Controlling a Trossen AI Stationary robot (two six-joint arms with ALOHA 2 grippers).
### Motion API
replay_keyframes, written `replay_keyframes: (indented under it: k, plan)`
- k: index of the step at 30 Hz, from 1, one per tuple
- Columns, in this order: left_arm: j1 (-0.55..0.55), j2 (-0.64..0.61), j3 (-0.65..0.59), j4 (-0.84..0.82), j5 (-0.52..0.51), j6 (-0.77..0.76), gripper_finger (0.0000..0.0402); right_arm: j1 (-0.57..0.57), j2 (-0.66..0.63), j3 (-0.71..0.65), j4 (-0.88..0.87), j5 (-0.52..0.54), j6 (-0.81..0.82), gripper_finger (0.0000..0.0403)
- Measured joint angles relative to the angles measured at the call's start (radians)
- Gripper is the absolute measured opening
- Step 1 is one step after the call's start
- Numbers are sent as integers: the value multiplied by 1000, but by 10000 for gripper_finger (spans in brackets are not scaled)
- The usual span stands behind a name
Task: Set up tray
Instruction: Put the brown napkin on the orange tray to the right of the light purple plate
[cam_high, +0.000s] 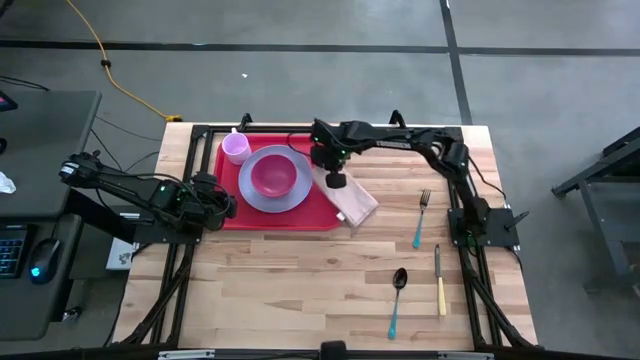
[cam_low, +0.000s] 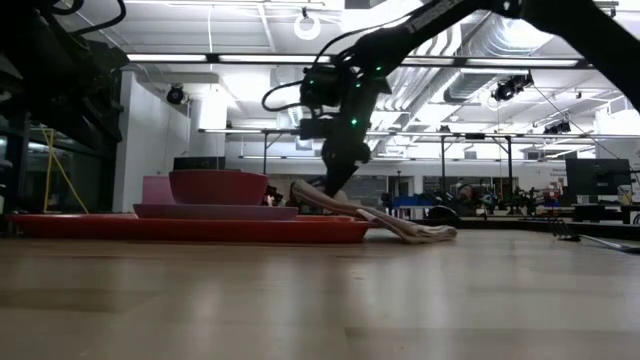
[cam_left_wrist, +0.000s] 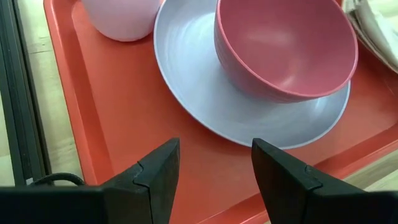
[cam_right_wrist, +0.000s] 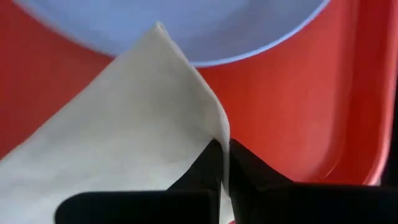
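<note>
The red tray (cam_high: 300, 218) lies on the table's far left part. It carries a lavender plate (cam_high: 293, 200) with a pink bowl (cam_high: 272, 175) on it, and a pale pink cup (cam_high: 236, 148). A folded beige napkin (cam_high: 358, 203) lies across the tray's right rim, partly on the table. My right gripper (cam_high: 336, 181) is shut on the napkin's tray-side end. My left gripper (cam_left_wrist: 214, 168) is open and hovers over the tray's (cam_left_wrist: 124, 112) left near part, pointing at the plate (cam_left_wrist: 205, 106). My right gripper (cam_right_wrist: 225, 171) pinches the napkin's edge (cam_right_wrist: 219, 134) near a corner, between its two fingers, coming from above and pointing down. That end is raised over the tray (cam_low: 305, 192). The rest slopes down, and its far end (cam_low: 425, 235) rests on the table.
To the right on the wood lie a fork (cam_high: 422, 215), a knife (cam_high: 439, 280) and a spoon (cam_high: 398, 295) with teal and yellow handles. The table's near half has bare wood. A black frame runs along the table's edges.
</note>
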Motion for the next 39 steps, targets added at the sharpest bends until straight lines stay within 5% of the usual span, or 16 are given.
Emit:
replay_keyframes:
  k: [11,39]
  plan:
    - [0,0,0,2,20,16,227,-39,133,209,-58,109,69,0]
    - [0,0,0,1,24,22,227,-63,166,215,34,158,143,0]
